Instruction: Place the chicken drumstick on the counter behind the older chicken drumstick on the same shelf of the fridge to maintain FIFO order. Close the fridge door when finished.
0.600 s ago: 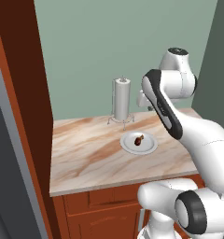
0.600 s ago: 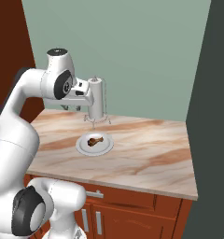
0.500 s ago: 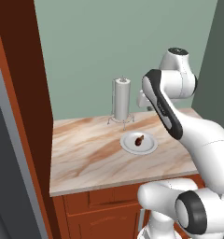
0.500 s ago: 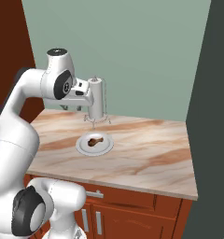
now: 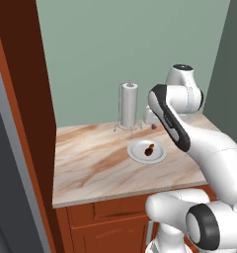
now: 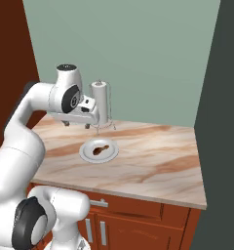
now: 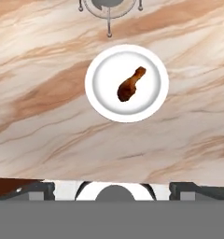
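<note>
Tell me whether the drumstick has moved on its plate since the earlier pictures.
Yes. The drumstick has shifted and turned slightly on the white plate, in front of the paper towel holder.

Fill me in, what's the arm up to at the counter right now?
The arm's gripper hangs above the counter, looking down at the chicken drumstick, which lies on a white plate in front of a paper towel holder. Nothing is grasped yet; the jaws are open.
</note>
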Controlling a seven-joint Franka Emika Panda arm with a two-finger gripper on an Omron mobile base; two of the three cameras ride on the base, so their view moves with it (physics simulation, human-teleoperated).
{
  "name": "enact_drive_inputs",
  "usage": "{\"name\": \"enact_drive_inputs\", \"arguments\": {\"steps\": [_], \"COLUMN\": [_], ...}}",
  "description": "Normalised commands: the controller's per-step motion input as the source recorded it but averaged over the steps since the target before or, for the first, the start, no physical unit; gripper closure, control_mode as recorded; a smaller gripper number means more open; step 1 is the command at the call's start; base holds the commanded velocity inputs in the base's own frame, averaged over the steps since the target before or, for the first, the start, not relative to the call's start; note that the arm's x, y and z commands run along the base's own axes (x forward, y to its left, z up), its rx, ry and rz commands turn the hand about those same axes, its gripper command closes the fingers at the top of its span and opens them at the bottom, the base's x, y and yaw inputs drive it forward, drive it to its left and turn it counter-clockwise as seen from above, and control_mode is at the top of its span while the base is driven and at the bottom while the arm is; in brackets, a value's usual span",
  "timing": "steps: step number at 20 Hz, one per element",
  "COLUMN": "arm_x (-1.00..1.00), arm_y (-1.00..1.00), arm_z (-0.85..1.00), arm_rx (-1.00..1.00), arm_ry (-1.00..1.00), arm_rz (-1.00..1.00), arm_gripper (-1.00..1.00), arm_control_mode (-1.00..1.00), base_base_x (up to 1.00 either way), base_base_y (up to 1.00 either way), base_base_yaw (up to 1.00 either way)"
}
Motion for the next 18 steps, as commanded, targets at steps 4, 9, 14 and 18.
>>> {"name": "enact_drive_inputs", "arguments": {"steps": [4,9,14,18], "arm_x": [0.02,0.30,0.49,0.35], "arm_y": [-0.01,0.00,-0.13,-0.11], "arm_z": [-0.85,-0.71,-0.64,-0.36], "arm_rx": [0.12,0.11,0.05,0.00], "arm_ry": [0.06,0.10,0.00,0.09], "arm_rz": [-0.33,-0.25,-0.01,0.00], "arm_gripper": [-1.00,-1.00,-1.00,-1.00], "arm_control_mode": [-1.00,-1.00,-1.00,-1.00], "base_base_x": [0.00,0.00,0.00,0.00], "base_base_y": [0.00,0.00,0.00,0.00], "base_base_yaw": [0.00,0.00,0.00,0.00]}}
